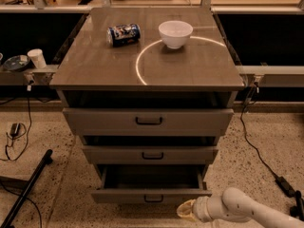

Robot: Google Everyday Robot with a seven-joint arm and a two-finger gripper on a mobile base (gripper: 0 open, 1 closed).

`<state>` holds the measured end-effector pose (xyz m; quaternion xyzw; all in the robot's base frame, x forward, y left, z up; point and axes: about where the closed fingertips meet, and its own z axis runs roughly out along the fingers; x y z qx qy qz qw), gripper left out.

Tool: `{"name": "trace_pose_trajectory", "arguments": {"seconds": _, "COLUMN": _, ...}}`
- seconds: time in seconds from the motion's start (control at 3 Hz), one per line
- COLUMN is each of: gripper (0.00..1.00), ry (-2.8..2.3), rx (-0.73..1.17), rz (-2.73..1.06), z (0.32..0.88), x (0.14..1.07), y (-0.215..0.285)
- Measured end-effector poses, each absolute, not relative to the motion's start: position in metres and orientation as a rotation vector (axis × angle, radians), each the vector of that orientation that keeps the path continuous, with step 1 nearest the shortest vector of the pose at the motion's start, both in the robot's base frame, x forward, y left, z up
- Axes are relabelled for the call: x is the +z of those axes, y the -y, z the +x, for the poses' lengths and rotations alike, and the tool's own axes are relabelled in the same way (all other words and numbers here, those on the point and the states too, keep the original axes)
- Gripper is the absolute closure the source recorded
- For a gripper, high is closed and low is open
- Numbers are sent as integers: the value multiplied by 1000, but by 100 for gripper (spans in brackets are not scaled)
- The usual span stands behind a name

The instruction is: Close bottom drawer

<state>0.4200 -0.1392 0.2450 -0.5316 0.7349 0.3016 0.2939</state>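
The bottom drawer (118, 195) of the grey-brown cabinet is pulled out. Its narrow front panel carries a small black bar handle (153, 199), and its dark box interior (152, 177) shows behind the panel. My gripper (186, 210), pale and on the end of a white arm (247, 212), is low at the front right. It sits just below and in front of the right part of the drawer's front panel, very close to it. Whether it touches the panel I cannot tell.
The middle drawer (149, 154) and top drawer (148, 121) stand slightly out. A blue can (123, 34) and a white bowl (175, 33) sit on the cabinet top. Cables (259, 151) run on the floor to the right, and a black pole (26, 190) lies to the left.
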Motion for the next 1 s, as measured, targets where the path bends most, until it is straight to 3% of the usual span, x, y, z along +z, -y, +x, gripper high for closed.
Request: {"name": "trace_pose_trajectory", "arguments": {"seconds": 1.0, "gripper": 100, "ry": -1989, "rx": 872, "rz": -1375, "z": 395, "x": 200, "y": 126}}
